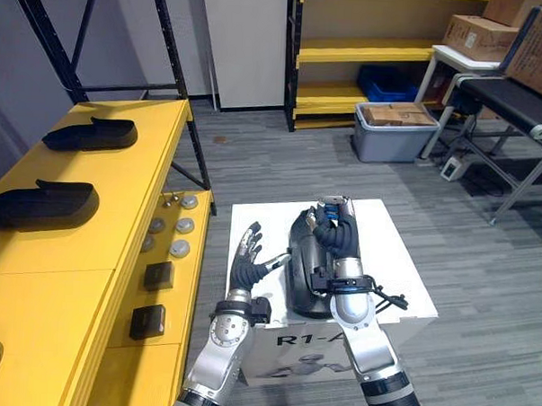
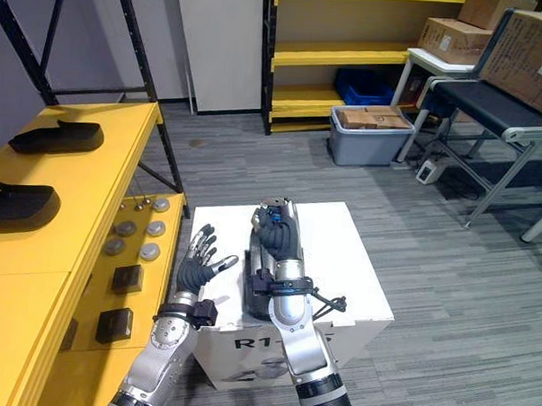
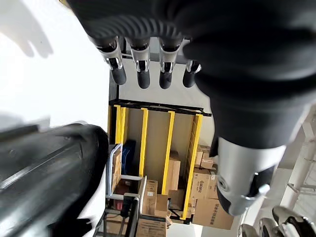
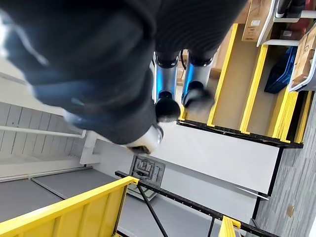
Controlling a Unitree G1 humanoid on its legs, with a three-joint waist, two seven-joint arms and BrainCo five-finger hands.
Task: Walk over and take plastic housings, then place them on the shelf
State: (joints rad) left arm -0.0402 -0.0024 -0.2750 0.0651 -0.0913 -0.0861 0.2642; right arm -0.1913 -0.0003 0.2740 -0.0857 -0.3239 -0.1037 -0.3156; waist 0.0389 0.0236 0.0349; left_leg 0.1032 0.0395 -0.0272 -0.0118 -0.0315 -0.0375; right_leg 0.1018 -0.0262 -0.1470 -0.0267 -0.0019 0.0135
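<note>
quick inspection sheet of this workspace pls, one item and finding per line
surface: white box, carrying one housing
job's things: black plastic housing lying on the box; far shelf housing and near shelf housing on the yellow shelf
clutter: silver discs and small black blocks on the shelf's lower level
hands: left hand open beside the housing; right hand over its far end, grip unclear
cables: black cable looping off the right wrist
surroundings: grey bin, cardboard boxes, yellow racks
</note>
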